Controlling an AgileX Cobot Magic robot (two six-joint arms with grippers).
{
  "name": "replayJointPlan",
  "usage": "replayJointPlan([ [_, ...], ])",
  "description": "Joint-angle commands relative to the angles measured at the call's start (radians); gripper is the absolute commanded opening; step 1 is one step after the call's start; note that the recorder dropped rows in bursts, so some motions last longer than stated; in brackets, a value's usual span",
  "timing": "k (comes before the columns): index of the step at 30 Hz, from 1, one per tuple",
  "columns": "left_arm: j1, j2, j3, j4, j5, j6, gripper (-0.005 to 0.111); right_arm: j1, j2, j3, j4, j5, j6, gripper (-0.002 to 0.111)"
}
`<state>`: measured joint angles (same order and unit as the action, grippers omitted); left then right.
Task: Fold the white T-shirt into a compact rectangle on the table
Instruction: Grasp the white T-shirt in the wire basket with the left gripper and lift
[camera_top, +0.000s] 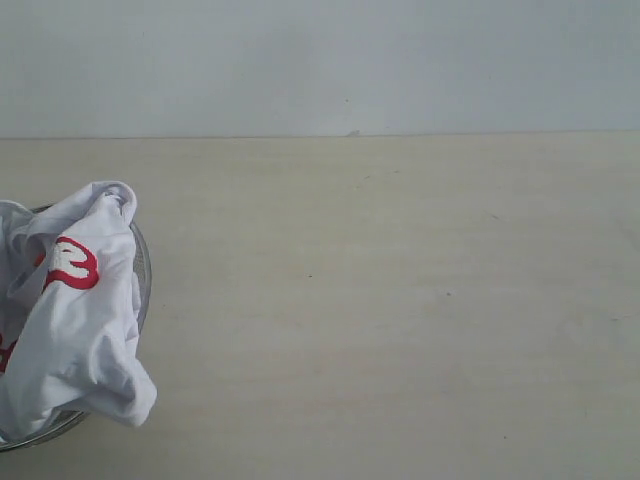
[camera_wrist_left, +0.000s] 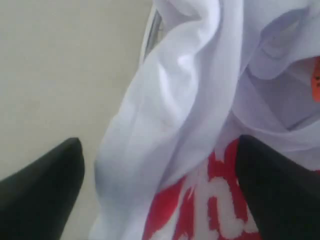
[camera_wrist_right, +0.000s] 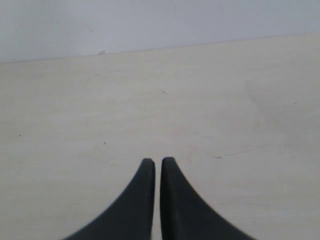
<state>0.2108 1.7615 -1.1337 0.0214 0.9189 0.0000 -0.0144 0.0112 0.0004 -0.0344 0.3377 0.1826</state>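
The left gripper (camera_wrist_left: 159, 140) has its two black fingers (camera_wrist_left: 45, 190) spread wide. One finger sits over the bare tabletop side and the other over the printed cloth. A thick rolled fold of the white short-sleeved cotton T-shirt (camera_wrist_left: 175, 100) lies between them. Nothing is pinched, and the wrist view does not show whether either finger touches the fabric. The right gripper (camera_wrist_right: 158, 161) has its tapered black fingers (camera_wrist_right: 135, 205) pressed together with only a hairline slit between the tips. It holds nothing and points across open tabletop. Just past the left gripper, bold red lettering (camera_wrist_left: 210, 200) runs across the crumpled cloth, and a small orange neck tag (camera_wrist_left: 316, 80) shows at the picture's edge. In the exterior view the T-shirt (camera_top: 80, 330) is a bunched, unfolded heap at the far left. It is piled in a round metal wire basket (camera_top: 143, 270), and one lobe spills over the near rim toward the table. A red letter (camera_top: 72, 262) faces up on the heap, and the basket's rim (camera_wrist_left: 152, 30) also peeks out beside the cloth in the left wrist view. The wide, pale beige wood-grain table (camera_top: 400, 300) stretches to the right of the basket and shows faint scuffs and dark specks (camera_wrist_right: 220, 156). A plain pale grey-white wall (camera_top: 320, 60) stands behind its far edge.
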Motion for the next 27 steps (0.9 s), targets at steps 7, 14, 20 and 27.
replayJointPlan([
  [7, 0.003, 0.041, -0.005, -0.003, -0.036, -0.010, 0.032, 0.000, -0.001, 0.000, -0.002, -0.004, -0.005, 0.000],
  [14, 0.003, 0.036, -0.007, -0.006, -0.040, -0.022, 0.005, 0.000, -0.001, 0.000, -0.002, -0.004, -0.005, 0.000],
  [20, 0.003, -0.058, -0.007, -0.032, -0.072, -0.045, 0.005, 0.000, -0.001, 0.000, -0.002, -0.004, -0.006, 0.000],
  [27, 0.003, -0.181, -0.007, -0.085, -0.084, -0.029, 0.005, 0.000, -0.001, 0.000, -0.002, -0.004, -0.006, 0.000],
])
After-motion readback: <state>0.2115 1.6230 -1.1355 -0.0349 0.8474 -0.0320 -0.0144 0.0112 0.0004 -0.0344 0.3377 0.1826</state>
